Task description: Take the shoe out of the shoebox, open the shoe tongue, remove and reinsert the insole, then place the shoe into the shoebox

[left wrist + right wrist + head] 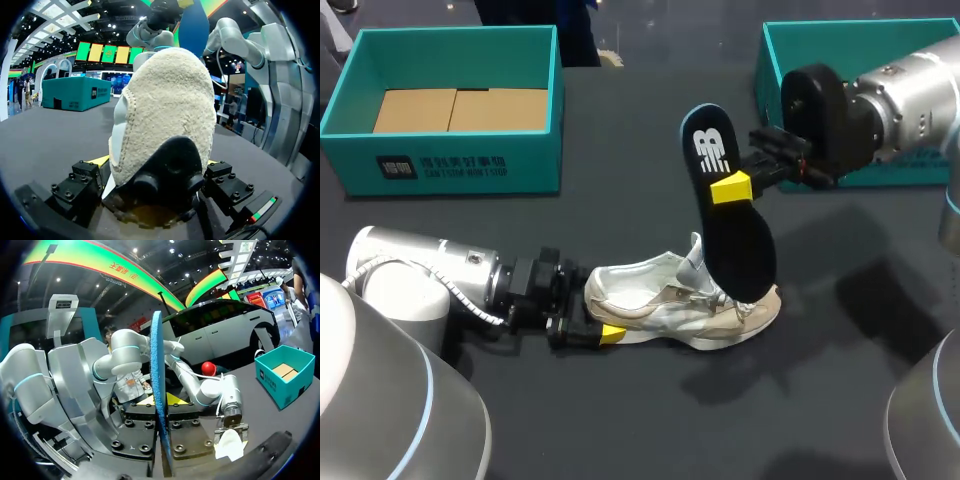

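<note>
A white and beige shoe (660, 305) lies on the dark table with its heel toward my left arm. My left gripper (592, 312) stands open around that heel, a finger on each side; in the left wrist view the fuzzy heel (165, 115) fills the gap of this gripper (157, 165). My right gripper (732, 187) is shut on the dark blue insole (735, 240), which it holds nearly upright over the shoe's front. Whether the insole's lower end touches the shoe I cannot tell. The right wrist view shows the insole (157, 390) edge-on between the fingers of the right gripper (160, 402).
An open teal shoebox (450, 160) with cardboard in its bottom stands at the back left. A second teal box (770, 60) sits at the back right, partly hidden by my right arm.
</note>
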{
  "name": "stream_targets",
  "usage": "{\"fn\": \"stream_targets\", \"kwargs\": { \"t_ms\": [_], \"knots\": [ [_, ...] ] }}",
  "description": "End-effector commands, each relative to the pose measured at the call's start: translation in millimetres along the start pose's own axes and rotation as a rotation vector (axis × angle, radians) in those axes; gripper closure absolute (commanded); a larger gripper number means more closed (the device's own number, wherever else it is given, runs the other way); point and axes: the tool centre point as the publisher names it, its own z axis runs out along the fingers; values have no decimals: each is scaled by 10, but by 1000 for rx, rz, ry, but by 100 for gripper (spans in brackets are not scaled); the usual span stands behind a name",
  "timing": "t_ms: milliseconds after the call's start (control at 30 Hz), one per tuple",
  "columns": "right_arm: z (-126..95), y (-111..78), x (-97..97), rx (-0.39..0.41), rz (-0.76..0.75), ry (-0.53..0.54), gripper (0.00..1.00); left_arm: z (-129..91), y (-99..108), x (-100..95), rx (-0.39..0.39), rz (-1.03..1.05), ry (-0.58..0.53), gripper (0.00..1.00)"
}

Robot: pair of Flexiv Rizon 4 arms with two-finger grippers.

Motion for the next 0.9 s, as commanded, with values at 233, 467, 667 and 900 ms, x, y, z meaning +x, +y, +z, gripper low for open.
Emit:
{"fn": "stream_targets", "kwargs": {
  "t_ms": [233, 467, 667, 900],
  "knots": [
    [-83, -41, 309, -72, 104, -213, 100, -9, 47, 18, 0, 0, -2, 100],
    [-107, -60, 440, -90, 99, -247, 100, -9, 47, 18, 0, 0, -2, 100],
    [-107, -60, 440, -90, 99, -247, 100, -9, 47, 18, 0, 0, -2, 100],
    [-71, -63, 581, -101, 131, -323, 100, -9, 47, 18, 0, 0, -2, 100]
  ]
}}
